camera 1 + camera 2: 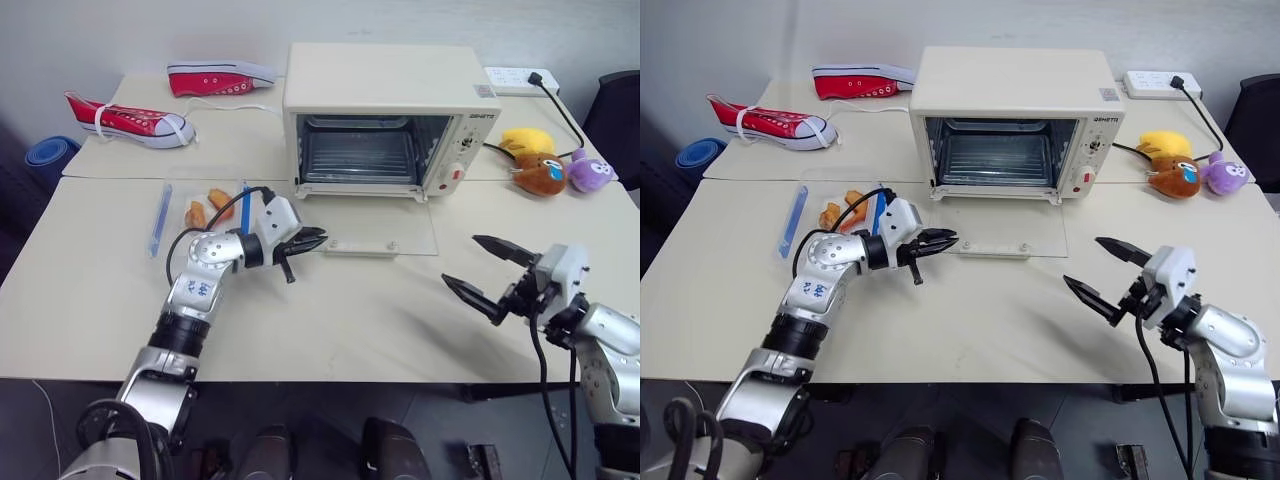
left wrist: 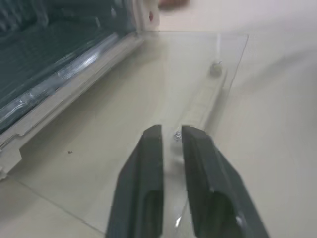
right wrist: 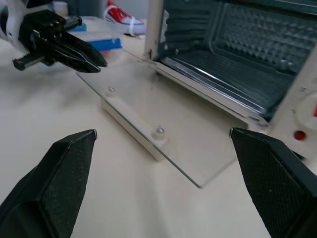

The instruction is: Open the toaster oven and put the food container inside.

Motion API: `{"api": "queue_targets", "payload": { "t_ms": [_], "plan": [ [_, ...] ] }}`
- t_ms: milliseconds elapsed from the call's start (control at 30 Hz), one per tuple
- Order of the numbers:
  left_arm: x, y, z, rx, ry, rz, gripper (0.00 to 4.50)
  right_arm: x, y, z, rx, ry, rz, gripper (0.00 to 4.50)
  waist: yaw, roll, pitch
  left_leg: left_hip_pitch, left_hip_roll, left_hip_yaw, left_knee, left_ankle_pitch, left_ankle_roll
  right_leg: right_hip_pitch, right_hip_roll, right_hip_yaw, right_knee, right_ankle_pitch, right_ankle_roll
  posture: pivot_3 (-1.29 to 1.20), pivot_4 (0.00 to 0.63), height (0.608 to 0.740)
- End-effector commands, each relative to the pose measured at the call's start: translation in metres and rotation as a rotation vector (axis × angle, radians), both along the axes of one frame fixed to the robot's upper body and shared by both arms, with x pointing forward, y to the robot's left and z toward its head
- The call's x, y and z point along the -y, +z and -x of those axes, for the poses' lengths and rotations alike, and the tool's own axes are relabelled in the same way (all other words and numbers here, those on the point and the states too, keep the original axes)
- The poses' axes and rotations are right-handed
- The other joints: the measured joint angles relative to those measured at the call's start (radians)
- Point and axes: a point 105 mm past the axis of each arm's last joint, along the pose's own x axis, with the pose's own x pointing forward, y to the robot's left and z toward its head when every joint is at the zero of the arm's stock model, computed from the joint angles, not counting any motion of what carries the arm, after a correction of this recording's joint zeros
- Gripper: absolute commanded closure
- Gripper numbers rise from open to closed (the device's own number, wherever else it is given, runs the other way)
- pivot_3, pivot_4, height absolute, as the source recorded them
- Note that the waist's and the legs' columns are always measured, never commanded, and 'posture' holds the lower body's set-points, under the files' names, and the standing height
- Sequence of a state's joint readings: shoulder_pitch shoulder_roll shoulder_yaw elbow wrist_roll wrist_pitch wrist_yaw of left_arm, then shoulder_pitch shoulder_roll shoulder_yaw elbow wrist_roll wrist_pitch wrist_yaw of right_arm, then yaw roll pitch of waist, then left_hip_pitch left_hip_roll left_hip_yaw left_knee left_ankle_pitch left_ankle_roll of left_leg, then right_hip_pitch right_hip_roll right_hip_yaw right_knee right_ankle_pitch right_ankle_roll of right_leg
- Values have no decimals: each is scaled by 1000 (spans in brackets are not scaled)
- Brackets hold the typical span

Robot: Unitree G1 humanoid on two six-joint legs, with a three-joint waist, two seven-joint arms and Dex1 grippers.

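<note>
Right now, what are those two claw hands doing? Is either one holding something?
Left gripper: fingers slightly apart, holding nothing, beside the handle of the toaster oven, whose door lies open.
Right gripper: wide open, holding nothing.
</note>
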State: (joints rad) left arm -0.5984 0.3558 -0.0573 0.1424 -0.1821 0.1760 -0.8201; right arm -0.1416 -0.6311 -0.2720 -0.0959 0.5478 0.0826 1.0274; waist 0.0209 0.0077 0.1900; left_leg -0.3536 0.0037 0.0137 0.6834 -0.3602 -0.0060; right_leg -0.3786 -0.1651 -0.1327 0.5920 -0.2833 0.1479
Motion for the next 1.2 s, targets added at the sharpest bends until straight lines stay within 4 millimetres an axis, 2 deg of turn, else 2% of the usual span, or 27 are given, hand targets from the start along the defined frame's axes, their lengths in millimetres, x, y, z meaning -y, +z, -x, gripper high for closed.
{"api": "queue_targets", "payload": {
  "t_ms": [33,133,233,300,367,467,533,600,633,733,833,1000,1100,1200],
  "plan": [
    [-36,42,27,110,60,150,2657,-9,21,2,79,84,11,0,-5,0,0,0,0,0,0,0,0,0,0,0,0,0,0,0,150,740],
    [-84,50,57,127,174,246,1732,-13,24,0,117,132,35,0,-12,0,0,1,1,0,0,0,0,0,0,0,0,0,0,0,150,740],
    [-141,35,85,90,383,238,821,-19,26,-4,142,183,27,0,-21,0,0,1,1,-1,0,0,0,1,0,0,-1,0,0,0,150,740],
    [-181,19,112,41,568,249,154,-27,25,-4,168,232,35,0,-23,0,0,1,1,-1,-1,0,0,1,0,0,-1,0,0,0,150,740],
    [-204,4,134,-7,685,238,19,-31,25,-4,188,259,33,0,-21,0,0,1,1,-1,0,-1,0,1,0,0,-1,0,0,0,150,740],
    [-222,-16,160,-81,789,222,19,-35,23,-4,216,279,38,0,-5,-1,1,1,1,-1,1,-1,0,2,0,0,-2,0,0,0,150,740],
    [-221,-21,166,-121,801,232,19,-36,21,-4,227,289,47,0,9,-1,1,1,1,-1,1,-1,0,2,0,0,-2,0,0,0,150,740],
    [-213,-31,165,-264,831,283,19,-36,19,-3,225,300,58,0,15,-2,1,1,0,-2,1,-1,0,2,0,0,-2,0,-1,0,150,740],
    [-204,-29,160,-314,832,289,19,-36,19,-2,224,312,75,0,16,-2,1,1,0,-3,1,-1,0,2,0,0,-2,0,-1,0,150,740],
    [-183,-5,134,-368,853,445,19,-34,20,0,203,325,103,0,6,-1,1,1,1,-4,1,-2,0,2,0,1,-1,0,-1,0,150,740],
    [-162,-5,114,-551,841,508,19,-35,19,1,185,331,117,0,3,-1,1,2,2,-11,1,-1,-1,2,-1,1,0,0,-2,0,150,740],
    [-151,-3,91,-779,992,664,19,-40,22,3,182,340,124,0,-14,-1,1,3,2,-10,0,-2,-1,1,0,5,0,0,-2,0,150,740],
    [-148,-5,76,-852,1091,748,19,-42,24,3,172,332,122,0,-10,-1,1,3,1,-10,0,-2,-1,2,0,5,0,0,-2,0,150,740],
    [-137,-7,65,-884,1111,767,19,-44,26,4,168,324,123,0,-2,-1,1,3,0,-9,1,-2,-1,2,0,5,0,0,-2,0,150,740]
  ]
}}
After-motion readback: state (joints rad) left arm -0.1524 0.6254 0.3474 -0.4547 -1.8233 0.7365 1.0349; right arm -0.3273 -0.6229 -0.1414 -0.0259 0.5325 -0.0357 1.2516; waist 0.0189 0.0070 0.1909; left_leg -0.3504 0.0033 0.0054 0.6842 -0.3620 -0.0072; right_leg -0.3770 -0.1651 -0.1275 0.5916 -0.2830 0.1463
